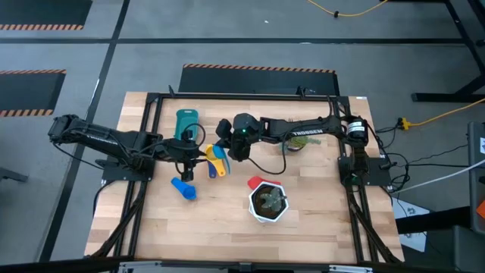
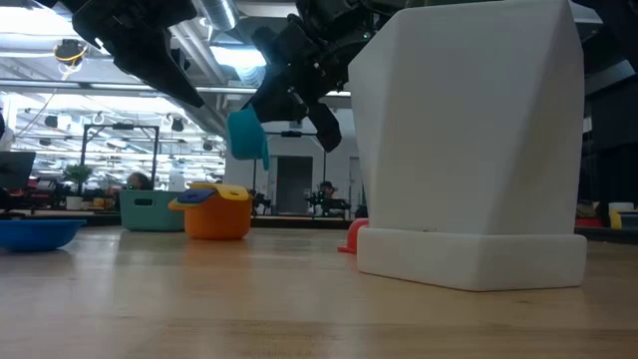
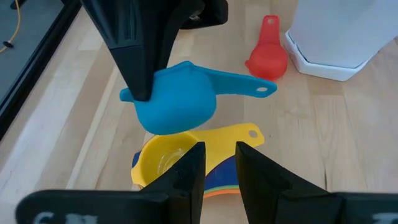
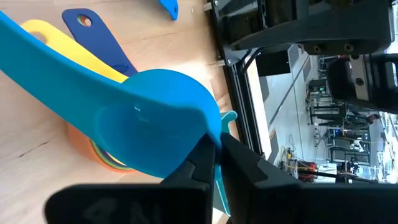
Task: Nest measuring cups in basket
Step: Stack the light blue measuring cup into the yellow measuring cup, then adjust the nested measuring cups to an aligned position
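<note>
My right gripper [image 1: 226, 144] is shut on a light blue measuring cup [image 3: 177, 99], which hangs just above a stack of nested cups [image 2: 214, 211]. The stack is orange at the bottom, with a yellow cup [image 3: 163, 158] on top. My left gripper [image 3: 219, 165] hovers close to the stack on its left side, slightly open, with nothing between its fingers. The teal basket [image 1: 186, 121] stands on the table at the far side of the stack. A bright blue cup [image 1: 183, 187] and a red cup [image 3: 267, 56] lie loose on the table. My right gripper pinches the light blue cup's wall at the rim [image 4: 211, 132], on the side opposite the handle [image 3: 245, 84]. The fingers [image 3: 134, 56] slant down from above, from the table's right side. The cup hangs tipped on its side, clear of the stack below.
A white hexagonal plant pot [image 1: 268, 202] stands near the front, right of the red cup, and fills much of the low view [image 2: 469, 150]. Black frame rails [image 1: 151, 102] run along the table's edges. Bare wood lies at the near left.
</note>
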`<state>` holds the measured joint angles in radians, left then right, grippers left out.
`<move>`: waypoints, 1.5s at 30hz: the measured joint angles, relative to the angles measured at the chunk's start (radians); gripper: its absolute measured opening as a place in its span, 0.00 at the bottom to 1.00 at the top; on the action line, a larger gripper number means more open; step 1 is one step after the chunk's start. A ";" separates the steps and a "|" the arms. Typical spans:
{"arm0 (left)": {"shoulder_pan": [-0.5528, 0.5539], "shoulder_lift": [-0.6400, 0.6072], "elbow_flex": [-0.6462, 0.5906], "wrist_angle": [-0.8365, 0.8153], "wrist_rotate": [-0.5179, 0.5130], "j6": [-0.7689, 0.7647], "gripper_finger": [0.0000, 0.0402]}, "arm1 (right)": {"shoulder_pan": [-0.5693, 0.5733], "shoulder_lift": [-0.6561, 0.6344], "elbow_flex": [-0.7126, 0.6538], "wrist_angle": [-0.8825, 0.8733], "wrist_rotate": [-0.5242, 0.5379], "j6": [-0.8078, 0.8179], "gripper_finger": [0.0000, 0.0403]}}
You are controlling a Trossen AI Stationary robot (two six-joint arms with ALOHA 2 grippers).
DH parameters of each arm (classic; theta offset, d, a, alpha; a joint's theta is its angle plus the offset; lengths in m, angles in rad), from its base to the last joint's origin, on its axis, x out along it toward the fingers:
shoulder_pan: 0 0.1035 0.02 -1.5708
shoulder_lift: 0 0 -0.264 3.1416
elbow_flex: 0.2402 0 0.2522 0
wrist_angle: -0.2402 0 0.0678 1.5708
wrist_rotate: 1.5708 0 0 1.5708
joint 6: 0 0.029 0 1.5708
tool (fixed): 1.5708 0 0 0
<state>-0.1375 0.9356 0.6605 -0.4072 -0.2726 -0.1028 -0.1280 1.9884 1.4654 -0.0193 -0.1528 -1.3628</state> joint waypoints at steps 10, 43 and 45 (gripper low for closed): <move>0.000 0.000 0.000 0.000 0.000 0.000 0.20 | 0.000 0.057 0.000 0.025 0.001 -0.004 0.06; -0.001 0.000 0.000 -0.074 0.018 -0.232 0.20 | 0.031 0.019 0.031 0.073 0.364 0.002 0.18; -0.001 0.000 0.000 -0.111 0.051 -0.301 0.20 | 0.029 0.004 0.031 0.032 0.406 0.029 0.18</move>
<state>-0.1385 0.9360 0.6601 -0.5178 -0.2220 -0.4040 -0.0994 1.9923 1.4967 0.0124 0.2532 -1.3333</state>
